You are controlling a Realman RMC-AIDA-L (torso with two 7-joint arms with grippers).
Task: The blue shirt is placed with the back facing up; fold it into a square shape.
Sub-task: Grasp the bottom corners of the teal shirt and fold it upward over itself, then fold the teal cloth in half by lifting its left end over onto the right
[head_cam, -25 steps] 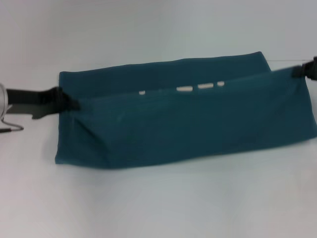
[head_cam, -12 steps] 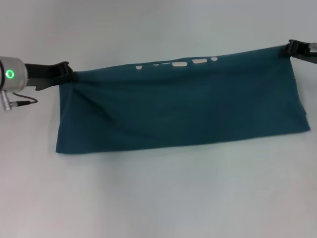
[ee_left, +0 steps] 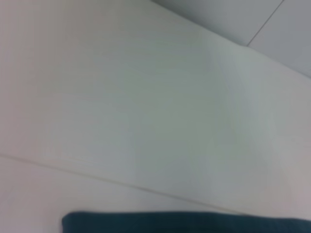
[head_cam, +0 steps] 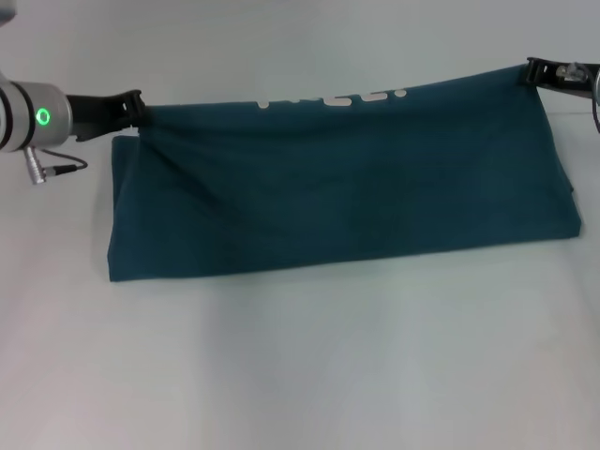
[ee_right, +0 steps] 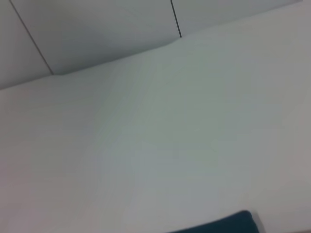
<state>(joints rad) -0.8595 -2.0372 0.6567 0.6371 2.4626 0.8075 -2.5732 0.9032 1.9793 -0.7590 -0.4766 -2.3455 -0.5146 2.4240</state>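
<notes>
While the blue shirt (head_cam: 337,183) lies folded lengthwise on the white bench (head_cam: 300,366) in the head view, the left claw (head_cam: 134,105) and right claw (head_cam: 534,70) pinch its far corners (white lettering along that edge), and each wrist view shows only a shirt edge.

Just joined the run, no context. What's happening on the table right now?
Both arms are mid-fold on the blue shirt. The left gripper pinches one far corner and the right gripper the other, holding that edge stretched between them along the far side, with a bit of white lettering showing near it. The near folded edge lies flat on the white table. It is a long rectangle at this point, not yet a square.
</notes>
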